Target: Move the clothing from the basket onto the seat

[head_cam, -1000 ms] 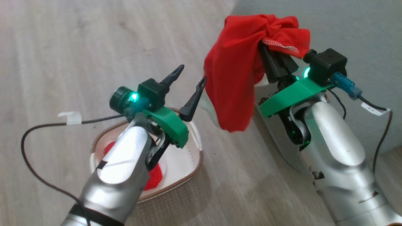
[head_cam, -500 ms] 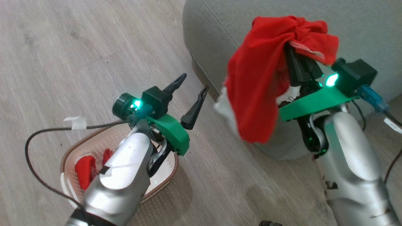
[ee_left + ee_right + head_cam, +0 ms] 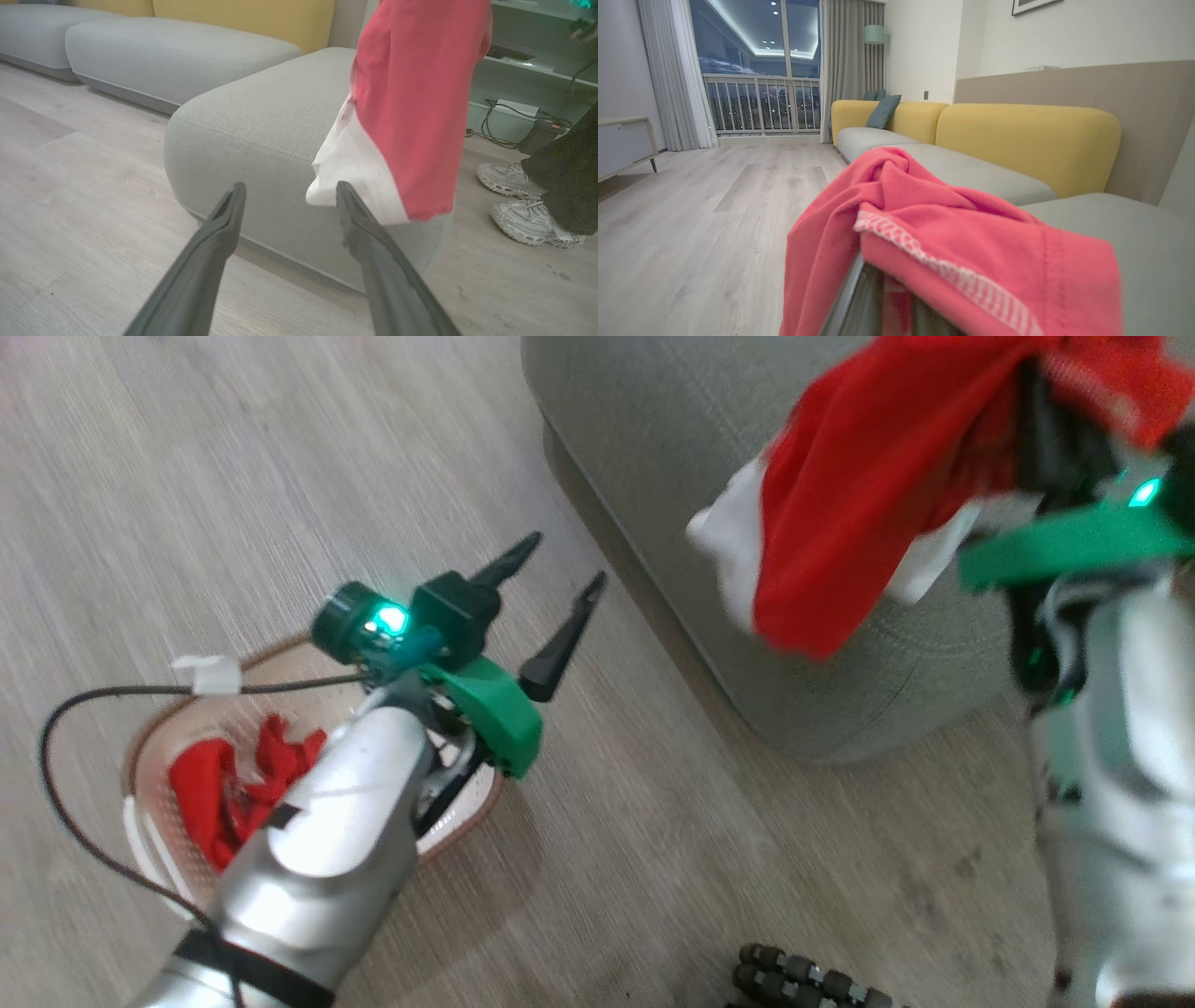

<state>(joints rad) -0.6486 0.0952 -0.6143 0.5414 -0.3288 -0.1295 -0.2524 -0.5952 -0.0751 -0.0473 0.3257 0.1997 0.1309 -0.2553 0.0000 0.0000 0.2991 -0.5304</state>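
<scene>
Nearest, head view: left gripper (image 3: pixel 563 560) spread fully, nothing between the 2 fingers, poised in the air above bare floor (image 3: pixel 308 457) between the basket (image 3: pixel 159 747) and the seat (image 3: pixel 700 476). Left wrist view: same gripper (image 3: pixel 290 187), wide gap, empty, aimed at the seat's rounded corner (image 3: pixel 261 121).

Basket on the floor under the left forearm, partly hidden by it, well apart from the seat. Red clothing (image 3: pixel 224 793) bunched inside toward the left end. Count of pieces: cannot tell.

Dark ribbed item (image 3: pixel 808 978) on the floor at the bottom of head view, unidentifiable.

Right gripper (image 3: pixel 1050 425) clamped tight on 1 red garment (image 3: pixel 868 495), fingertips buried in the folds. Cloth draped over the fingers, hanging down to the left, with a white part (image 3: pixel 733 537) at the low end. Right wrist view: folds and a pale stitched hem (image 3: pixel 943 273) heaped over the fingers.

Garment (image 3: pixel 416 93) in the air at the near corner of the seat, low end level with the cushion's side in left wrist view. Touching the seat or not: cannot tell. Not lying on the top.

Beyond: 2 more grey cushions (image 3: pixel 177 51) with yellow backrests (image 3: pixel 1027 135), a person's 2 pale shoes (image 3: pixel 528 221) on the floor right of the seat, a window (image 3: pixel 752 70) at the far end.
</scene>
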